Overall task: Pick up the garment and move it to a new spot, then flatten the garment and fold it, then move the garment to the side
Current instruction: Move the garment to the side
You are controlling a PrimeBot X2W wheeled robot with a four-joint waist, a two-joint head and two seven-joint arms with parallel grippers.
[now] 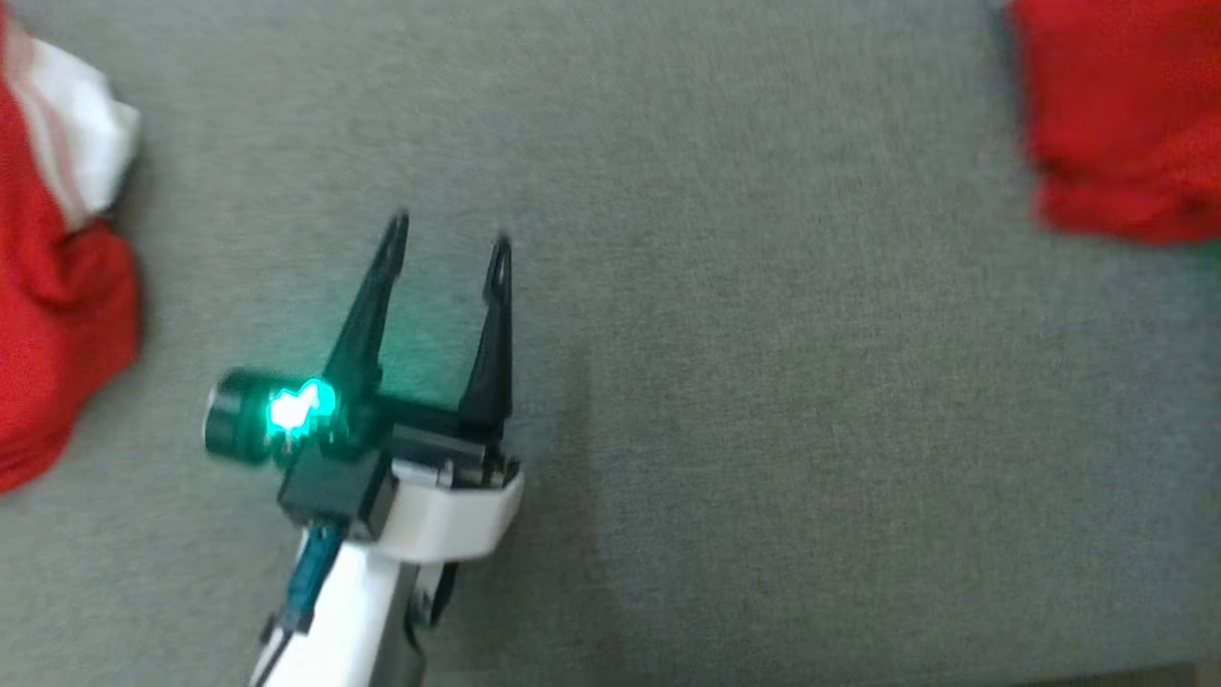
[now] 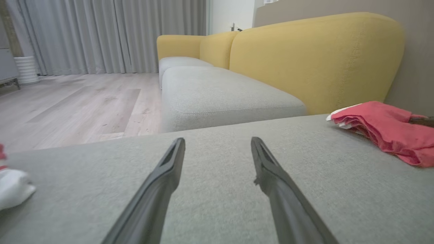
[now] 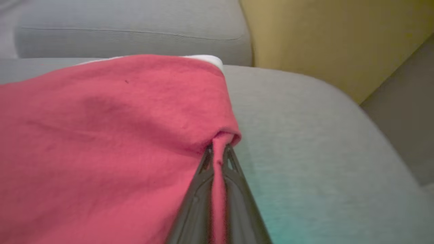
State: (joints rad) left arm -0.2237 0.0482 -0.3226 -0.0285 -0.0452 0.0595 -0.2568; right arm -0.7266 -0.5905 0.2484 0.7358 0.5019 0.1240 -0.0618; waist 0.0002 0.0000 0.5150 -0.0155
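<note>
- Right claw (image 3: 218,150): clenched on a pinched fold at the edge of the red knit fabric garment (image 3: 101,135).
- Garment lies on the grey woven fabric cushion (image 1: 763,429), upper right corner of head view.
- Left claw (image 1: 448,237): released, fingers spread over bare cushion, lower left of centre.
- Second red-and-white crumpled cloth (image 1: 57,286): left edge.

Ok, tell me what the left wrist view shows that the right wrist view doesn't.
Left wrist view's own: the left pincer, open and empty above the grey cushion, plus wooden floor, curtains and a white-and-red cloth at its left edge. Right wrist view's own: the right pincer shut on a fold of the red garment. Shared: the red garment, the grey cushion and the yellow backrest.
</note>
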